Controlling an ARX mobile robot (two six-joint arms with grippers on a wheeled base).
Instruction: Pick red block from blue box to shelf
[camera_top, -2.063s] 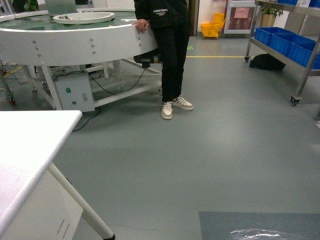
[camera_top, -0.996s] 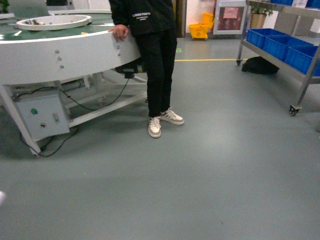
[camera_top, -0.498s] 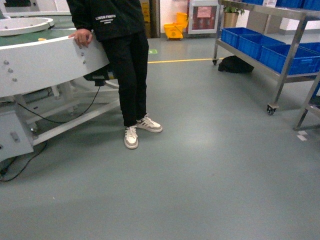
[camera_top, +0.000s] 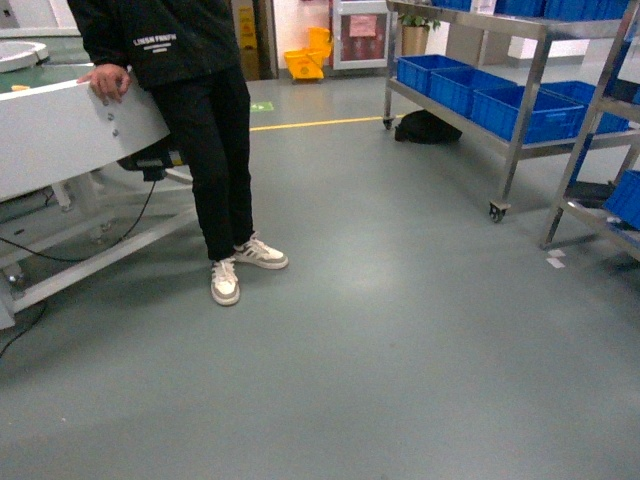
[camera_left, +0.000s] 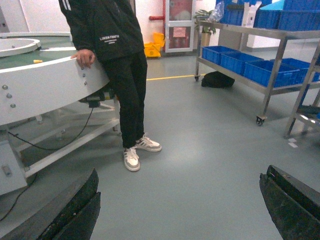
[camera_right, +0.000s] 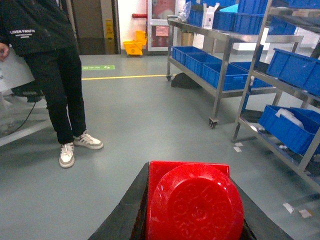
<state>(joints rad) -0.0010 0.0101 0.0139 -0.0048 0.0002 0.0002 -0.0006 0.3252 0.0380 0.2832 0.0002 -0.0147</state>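
The red block (camera_right: 192, 202) fills the bottom of the right wrist view, stud facing the camera, with my right gripper (camera_right: 189, 176) shut on it between black fingers (camera_right: 127, 212). It hangs above the grey floor. The steel shelf (camera_right: 225, 39) stands ahead to the right, its tiers holding dark blue crates (camera_right: 220, 75); it also shows as the shelf (camera_top: 530, 35) in the head view and the shelf (camera_left: 280, 36) in the left wrist view. My left gripper (camera_left: 180, 202) is open and empty over the floor. The blue box is out of view. Neither gripper appears in the head view.
A person in black (camera_top: 200, 130) leans on a white round conveyor table (camera_top: 60, 125) at the left. A second rack (camera_top: 600, 150) stands at the right edge. A black bag (camera_top: 425, 127) lies under the shelf. A yellow mop bucket (camera_top: 308, 62) is far back.
The head view has swung to the right: the white table corner left the view, the person and conveyor slid left, and the shelf came closer and further into view.
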